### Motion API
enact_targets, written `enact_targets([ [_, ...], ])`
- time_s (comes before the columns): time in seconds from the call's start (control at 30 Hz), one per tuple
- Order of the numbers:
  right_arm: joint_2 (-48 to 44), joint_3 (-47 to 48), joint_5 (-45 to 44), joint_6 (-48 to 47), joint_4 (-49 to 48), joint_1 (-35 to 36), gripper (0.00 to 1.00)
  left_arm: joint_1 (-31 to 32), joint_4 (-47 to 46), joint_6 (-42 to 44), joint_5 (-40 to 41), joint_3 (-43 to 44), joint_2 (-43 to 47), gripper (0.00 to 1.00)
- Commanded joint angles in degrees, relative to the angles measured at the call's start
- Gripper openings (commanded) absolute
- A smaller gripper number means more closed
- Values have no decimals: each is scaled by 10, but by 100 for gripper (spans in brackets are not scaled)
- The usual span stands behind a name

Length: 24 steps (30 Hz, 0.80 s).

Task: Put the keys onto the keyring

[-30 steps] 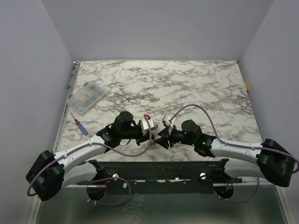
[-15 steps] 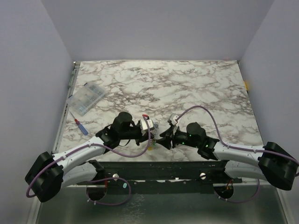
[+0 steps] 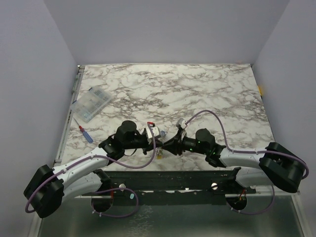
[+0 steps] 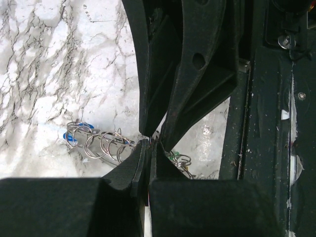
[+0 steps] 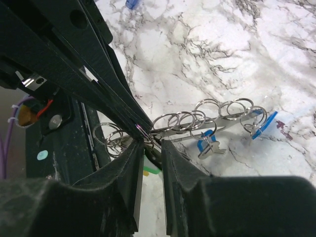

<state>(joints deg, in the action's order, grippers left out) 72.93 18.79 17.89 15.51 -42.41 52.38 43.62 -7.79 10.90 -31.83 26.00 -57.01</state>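
My left gripper [image 4: 148, 148] is shut, its tips pinching a thin wire keyring [image 5: 140, 130]. My right gripper [image 5: 152, 148] meets it tip to tip near the table's front edge [image 3: 162, 143]. Its jaws stand a narrow gap apart. In that gap sits a dark piece joined to a green-headed key [image 5: 152, 170]; I cannot tell whether it is gripped. Just beyond lies a metal bar threaded with several silvery rings [image 5: 207, 118]. A blue-headed key [image 5: 207, 143] hangs from it, and another blue piece [image 5: 261, 126] lies at its far end.
A clear compartment box [image 3: 91, 103] lies at the table's left edge, with a red-and-blue screwdriver [image 3: 85, 134] nearer to me. The black mounting rail [image 3: 173, 180] runs along the front edge. Purple cables [image 3: 217, 121] loop over both arms.
My right gripper has stayed at the left gripper's tips, and its jaws have narrowed. The left arm has barely moved and stays shut.
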Motion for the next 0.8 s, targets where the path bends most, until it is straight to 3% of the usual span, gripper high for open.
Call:
enact_targets([
  [0.0,15,5,30,19,-58,-3,28,2,-67,-33,-4,-10,21,0],
  [0.2,18,11,30,26,-84,-3,28,2,-153,-102,-1,-29,39,0],
  [0.37,-12,5,12,33,-112,-2,27,3,-318,-213,61,-73,73,0],
  [0.63,-21,30,22,23,-125,-3,27,5,-537,-298,142,-150,115,0],
  [0.77,-37,45,-15,11,-131,-7,37,7,-608,-312,183,-173,125,0],
])
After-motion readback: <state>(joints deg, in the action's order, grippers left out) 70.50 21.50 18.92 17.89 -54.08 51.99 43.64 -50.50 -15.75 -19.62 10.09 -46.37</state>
